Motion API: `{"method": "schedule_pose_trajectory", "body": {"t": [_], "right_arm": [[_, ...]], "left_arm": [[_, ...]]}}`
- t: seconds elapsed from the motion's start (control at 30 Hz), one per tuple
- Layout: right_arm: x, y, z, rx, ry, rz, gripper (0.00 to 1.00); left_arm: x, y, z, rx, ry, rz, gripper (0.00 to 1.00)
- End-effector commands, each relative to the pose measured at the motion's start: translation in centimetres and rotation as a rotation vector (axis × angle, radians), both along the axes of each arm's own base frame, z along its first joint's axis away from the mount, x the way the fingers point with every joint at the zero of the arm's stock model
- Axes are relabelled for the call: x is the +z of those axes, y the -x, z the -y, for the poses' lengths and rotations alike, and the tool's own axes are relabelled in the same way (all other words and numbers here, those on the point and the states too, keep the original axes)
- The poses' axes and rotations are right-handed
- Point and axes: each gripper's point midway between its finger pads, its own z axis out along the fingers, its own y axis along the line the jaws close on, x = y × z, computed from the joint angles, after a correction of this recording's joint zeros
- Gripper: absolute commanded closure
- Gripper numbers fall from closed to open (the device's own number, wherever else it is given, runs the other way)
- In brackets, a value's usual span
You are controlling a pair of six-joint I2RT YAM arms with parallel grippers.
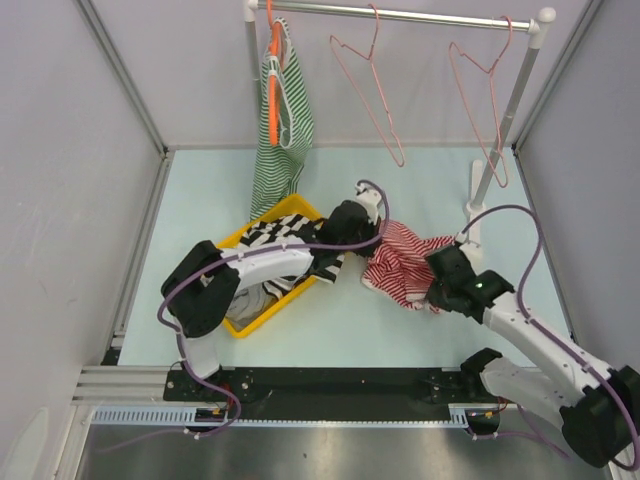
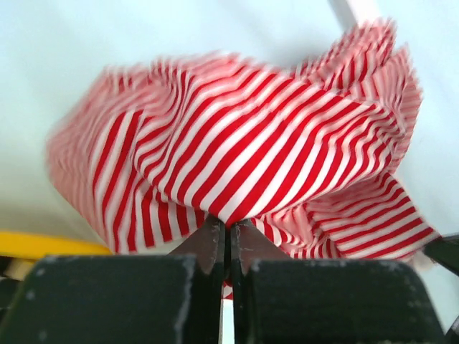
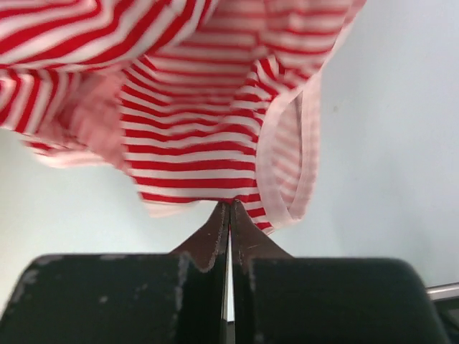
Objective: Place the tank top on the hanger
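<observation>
The red-and-white striped tank top (image 1: 405, 258) hangs bunched between my two grippers over the pale table. My left gripper (image 1: 372, 232) is shut on its left part; in the left wrist view the jaws (image 2: 229, 228) pinch a fold of the top (image 2: 272, 150). My right gripper (image 1: 437, 285) is shut on its lower right edge; in the right wrist view (image 3: 229, 208) the tips pinch the hem next to the pale trim (image 3: 283, 172). Two thin pink wire hangers (image 1: 365, 85) (image 1: 480, 95) hang on the rail behind.
A yellow basket (image 1: 290, 210) with a black-and-white striped garment (image 1: 275, 235) sits left of the top under my left arm. A green-and-white striped top (image 1: 282, 140) hangs on an orange hanger (image 1: 274, 80). The rail's white post (image 1: 505, 120) and foot stand at back right.
</observation>
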Motion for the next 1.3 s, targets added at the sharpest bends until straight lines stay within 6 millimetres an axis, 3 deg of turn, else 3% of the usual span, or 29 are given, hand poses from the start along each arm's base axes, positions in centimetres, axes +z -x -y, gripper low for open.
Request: {"method": "schedule_pose_trajectory", "body": {"t": [0.0,0.03,0.13,0.2,0.23,0.27,0.3,0.33,0.37,0.4,0.43,0.47,0.5,0.53,0.57,0.6,0.63,0.7,0.77,0.8,1.13,1.27], "right_arm": [[6.5,-1.9,3.0,-0.077,0.019,0.165,1.00],[7.1,-2.1,3.5,-0.082,0.023,0.179,1.00],[7.8,-2.7,4.9,-0.136,-0.010,0.197,1.00],[8.2,-2.8,5.3,-0.150,-0.012,0.207,1.00],[8.6,-2.8,5.6,-0.162,-0.012,0.226,1.00],[9.0,-2.9,5.8,-0.167,-0.008,0.243,1.00],[9.2,-2.9,5.9,-0.170,-0.009,0.252,1.00],[9.3,-2.9,6.1,-0.172,-0.005,0.255,1.00],[9.1,-2.9,6.1,-0.171,-0.003,0.248,1.00],[8.8,-2.8,6.1,-0.169,0.001,0.241,1.00],[8.5,-3.0,6.0,-0.166,0.001,0.234,1.00],[8.0,-3.1,5.8,-0.157,-0.004,0.222,1.00],[7.7,-3.1,5.7,-0.154,-0.008,0.214,1.00],[7.4,-3.4,5.5,-0.153,-0.011,0.212,1.00],[6.7,-3.4,5.3,-0.148,-0.017,0.192,1.00],[6.3,-3.4,5.2,-0.148,-0.018,0.185,1.00],[6.3,-3.8,5.0,-0.146,-0.027,0.197,1.00],[5.8,-4.1,4.6,-0.137,-0.041,0.195,1.00],[5.5,-4.3,4.3,-0.129,-0.053,0.189,1.00],[5.3,-4.4,4.2,-0.127,-0.055,0.190,1.00],[4.7,-4.0,3.4,-0.106,-0.079,0.181,1.00],[4.5,-3.7,3.6,-0.109,-0.074,0.182,1.00]], "left_arm": [[9.6,-4.5,0.5,0.006,0.089,0.171,1.00],[10.6,-5.7,1.2,0.009,0.095,0.187,1.00],[10.0,-8.2,2.4,0.010,0.070,0.195,0.98],[9.4,-10.1,2.2,0.063,0.042,0.209,0.98],[8.7,-11.0,2.3,0.080,0.023,0.197,0.93],[8.5,-11.4,2.0,0.090,0.014,0.190,0.55],[8.4,-11.2,1.9,0.088,0.007,0.184,0.30],[7.2,-10.4,1.8,0.076,-0.011,0.164,0.09],[8.0,-9.6,1.7,0.062,0.008,0.169,0.06],[8.1,-8.9,1.9,0.046,0.019,0.179,0.05],[6.0,-7.0,1.9,0.018,-0.013,0.153,0.05],[6.9,-5.8,1.6,0.013,0.000,0.162,0.05],[6.6,-4.8,1.5,0.011,0.002,0.156,0.05],[4.3,-2.3,1.1,-0.006,-0.026,0.109,0.05],[6.4,-1.2,1.3,-0.012,0.031,0.147,0.04],[6.2,0.1,1.1,-0.013,0.032,0.149,0.05],[4.1,2.8,1.0,-0.041,0.012,0.112,0.04],[3.1,5.4,0.1,-0.051,0.016,0.079,0.05],[2.6,7.6,0.6,-0.074,0.069,0.027,0.09],[1.3,8.7,0.3,-0.099,0.073,-0.016,0.11],[-3.5,9.5,2.5,-0.133,0.091,-0.135,0.24],[-4.1,9.8,3.5,-0.153,0.118,-0.151,0.29]]}}
